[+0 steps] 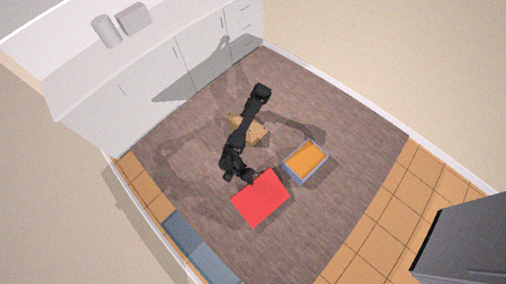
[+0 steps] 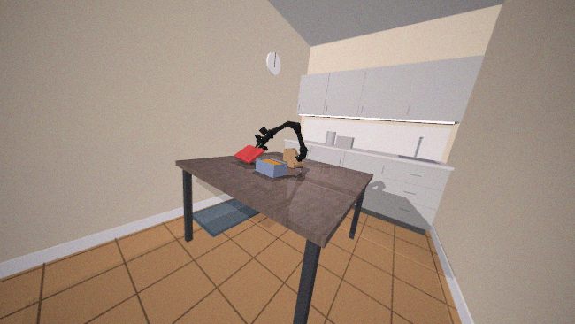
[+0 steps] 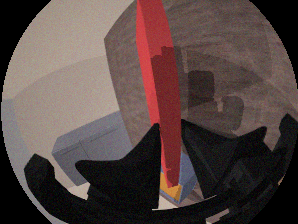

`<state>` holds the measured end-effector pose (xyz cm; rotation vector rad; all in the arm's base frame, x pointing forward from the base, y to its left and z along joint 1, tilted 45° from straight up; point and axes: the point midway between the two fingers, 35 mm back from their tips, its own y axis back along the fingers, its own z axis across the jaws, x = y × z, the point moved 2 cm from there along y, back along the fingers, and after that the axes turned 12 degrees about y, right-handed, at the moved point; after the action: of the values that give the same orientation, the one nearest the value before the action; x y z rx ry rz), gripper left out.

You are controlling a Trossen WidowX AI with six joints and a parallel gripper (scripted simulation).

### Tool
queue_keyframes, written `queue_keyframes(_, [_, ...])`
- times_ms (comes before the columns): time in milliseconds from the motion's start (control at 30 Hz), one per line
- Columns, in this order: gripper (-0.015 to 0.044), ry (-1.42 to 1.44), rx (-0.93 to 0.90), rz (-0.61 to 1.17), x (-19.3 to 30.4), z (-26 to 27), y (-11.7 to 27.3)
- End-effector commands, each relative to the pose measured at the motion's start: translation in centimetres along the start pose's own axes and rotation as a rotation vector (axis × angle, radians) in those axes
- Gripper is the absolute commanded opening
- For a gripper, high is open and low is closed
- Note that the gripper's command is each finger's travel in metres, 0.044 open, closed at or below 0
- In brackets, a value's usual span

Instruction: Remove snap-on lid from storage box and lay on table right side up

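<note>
My gripper [image 1: 250, 175] [image 2: 258, 144] [image 3: 169, 125] is shut on one edge of the red lid [image 1: 261, 197] [image 2: 249, 153] [image 3: 160, 70]. I hold the lid tilted, low over the table, to the left of the box. The wrist view shows the lid edge-on between the fingers. The storage box [image 1: 305, 160] [image 2: 272, 166] is blue-grey with an orange inside. It stands open on the brown table [image 1: 339, 210] [image 2: 301, 199], apart from the lid.
The arm's tan base [image 1: 254, 134] [image 2: 291, 158] stands behind the box. A white counter [image 1: 125, 59] with cabinets lies beyond the table's far edge. A blue mat [image 1: 200, 252] [image 2: 221, 215] lies on the floor by the table's left side.
</note>
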<state>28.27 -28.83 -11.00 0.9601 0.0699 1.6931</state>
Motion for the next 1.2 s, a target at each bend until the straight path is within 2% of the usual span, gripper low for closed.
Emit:
queue_keyframes(0, [0.0000,-0.008,-0.004,0.006,0.2,-0.4,-0.2])
queue_keyframes(1167, [0.0000,-0.009,-0.005,0.007,0.7,-2.4,-2.1])
